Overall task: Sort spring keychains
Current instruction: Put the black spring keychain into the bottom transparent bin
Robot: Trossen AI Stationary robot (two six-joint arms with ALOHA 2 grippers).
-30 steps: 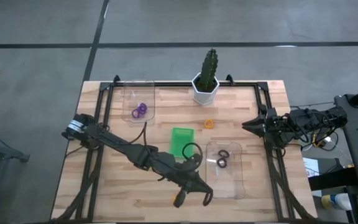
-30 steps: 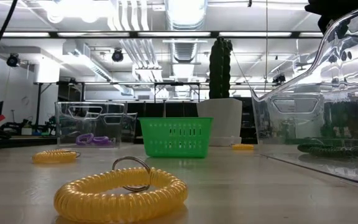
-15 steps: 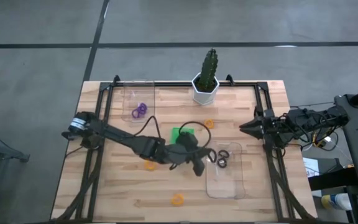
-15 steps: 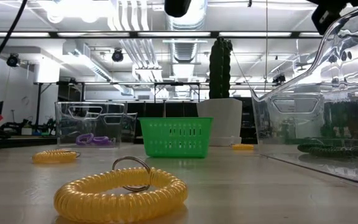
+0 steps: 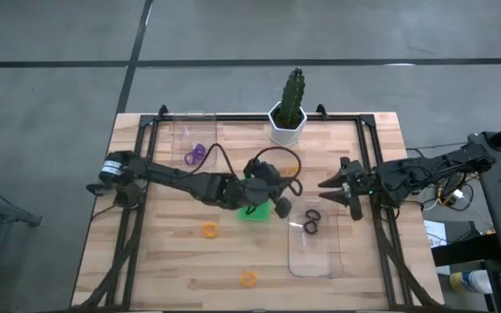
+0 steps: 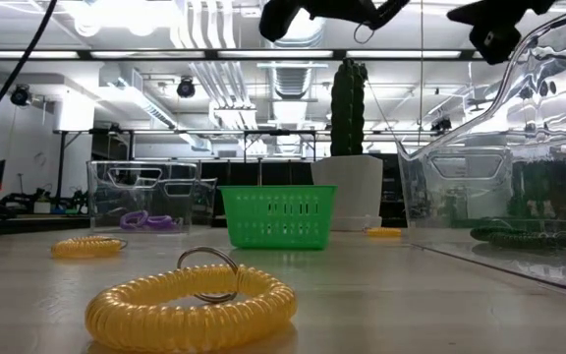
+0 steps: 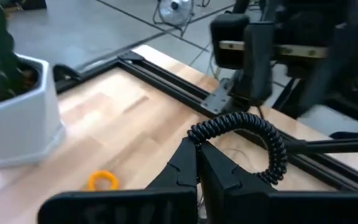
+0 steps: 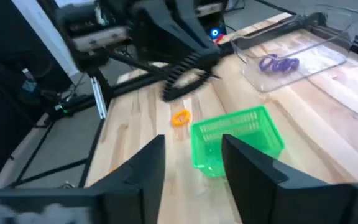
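Over the wooden tabletop (image 5: 172,261) my left gripper (image 7: 197,163) jaws clench a black spring keychain (image 7: 244,138) above the green tray (image 5: 252,211); right gripper (image 8: 191,158) jaws spread.

The left arm reaches across the wooden table (image 5: 172,261) to its middle, its gripper (image 5: 287,184) holding a black spring keychain (image 5: 277,165) above the green tray (image 5: 252,211). The right gripper (image 5: 324,184) points in from the right edge, fingers spread, just beyond a clear tray (image 5: 314,248) with two black keychains (image 5: 310,221) in it. Purple keychains (image 5: 195,155) lie in another clear tray (image 5: 191,139) at the far left, beside a potted cactus (image 5: 290,109). Two orange keychains (image 5: 209,229) rest on the near boards.
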